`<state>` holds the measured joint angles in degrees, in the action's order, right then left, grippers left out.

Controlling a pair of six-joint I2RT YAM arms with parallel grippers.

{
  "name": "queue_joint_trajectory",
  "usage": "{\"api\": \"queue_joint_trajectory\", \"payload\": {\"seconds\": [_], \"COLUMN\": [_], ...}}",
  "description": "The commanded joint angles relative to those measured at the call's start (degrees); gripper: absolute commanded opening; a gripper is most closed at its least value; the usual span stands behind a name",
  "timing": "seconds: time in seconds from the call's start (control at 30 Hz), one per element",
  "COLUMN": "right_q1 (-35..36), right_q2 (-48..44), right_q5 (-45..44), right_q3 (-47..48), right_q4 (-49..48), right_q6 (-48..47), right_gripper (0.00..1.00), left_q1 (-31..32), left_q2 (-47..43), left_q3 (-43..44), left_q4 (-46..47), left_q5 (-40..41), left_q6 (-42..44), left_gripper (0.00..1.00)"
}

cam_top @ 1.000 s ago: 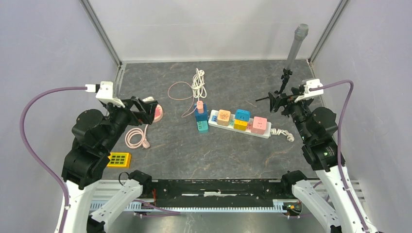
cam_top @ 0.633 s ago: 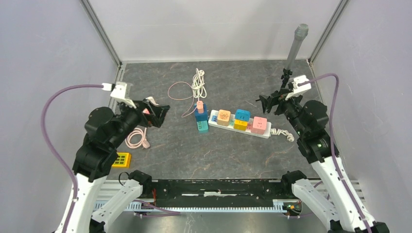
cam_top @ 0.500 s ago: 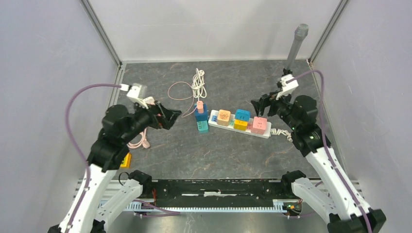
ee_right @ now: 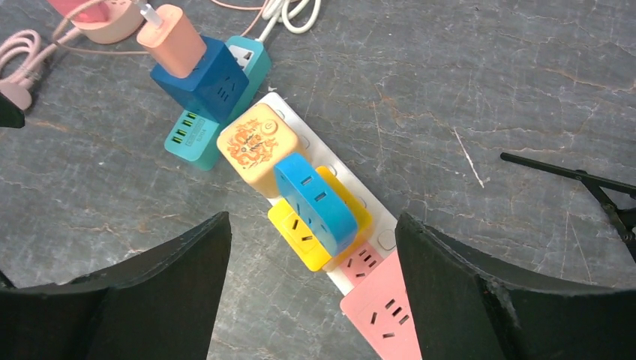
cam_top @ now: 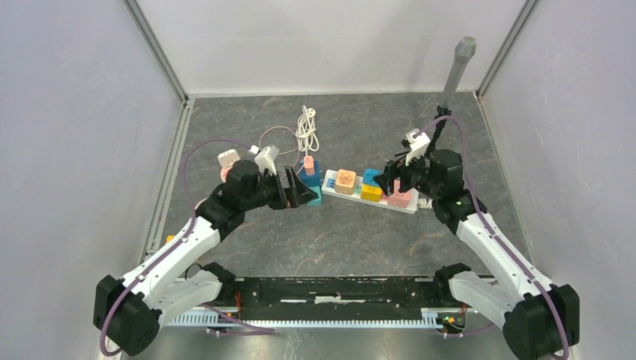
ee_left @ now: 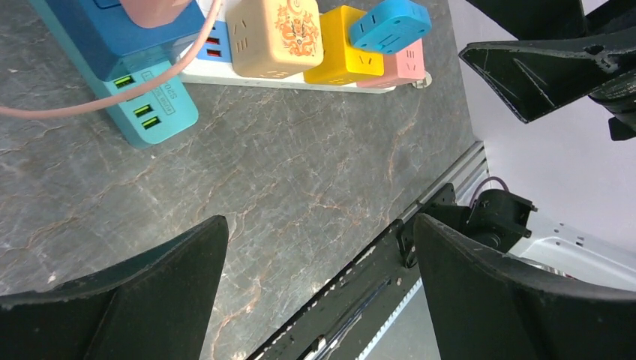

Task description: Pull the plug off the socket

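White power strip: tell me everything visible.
The white power strip is a long, flat, plastic-looking bar lying skewed on the table. It carries four adapters: tan cube, blue cube, yellow cube, pink cube. Its white cord leaves the pink end. A teal block lies at the other end; contact unclear.

Reaches inward with the left arm (cam_top: pixel 180 240), forearm stretched low and slanting toward the middle, left pincer (cam_top: pixel 300 191) spread wide open and gripping nothing. Leans in from the opposite side with the right arm (cam_top: pixel 491 244), elbow bent, wrist tipped downward, right pincer (cam_top: pixel 388 184) likewise gaping, black fingers (ee_right: pixel 142 300) well apart and empty.
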<state>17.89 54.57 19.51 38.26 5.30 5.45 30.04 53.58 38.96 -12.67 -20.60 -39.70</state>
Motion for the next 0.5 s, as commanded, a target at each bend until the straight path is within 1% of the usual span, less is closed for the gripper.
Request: {"api": "queue_joint_trajectory", "payload": {"seconds": [0.0,0.13,0.3,0.37,0.47], "right_q1": [0.39,0.39,0.39,0.34,0.39], "right_q2": [2.98,6.15,11.33,14.07,17.06], "right_q5": [0.99,5.93,9.68,9.94,10.31], "right_q3": [-0.51,1.26,6.31,8.77,10.89], "right_q4": [-4.86,-3.37,1.03,3.12,5.55], "right_q6": [-4.91,-9.83,-11.49,-12.61,-14.26], "right_gripper": [0.82,0.76,0.74,0.7,0.61], "left_q1": [3.2,5.39,8.16,9.73,12.41], "left_q2": [3.33,6.48,10.1,12.14,16.34], "left_q3": [2.35,3.8,5.24,5.8,8.05], "left_q4": [6.1,6.59,7.85,9.0,9.57], "left_q5": [3.77,6.45,8.3,9.13,10.57], "left_q6": [-4.22,-4.68,-5.44,-5.95,-6.62], "left_gripper": [0.98,0.96,0.94,0.93,0.88]}}
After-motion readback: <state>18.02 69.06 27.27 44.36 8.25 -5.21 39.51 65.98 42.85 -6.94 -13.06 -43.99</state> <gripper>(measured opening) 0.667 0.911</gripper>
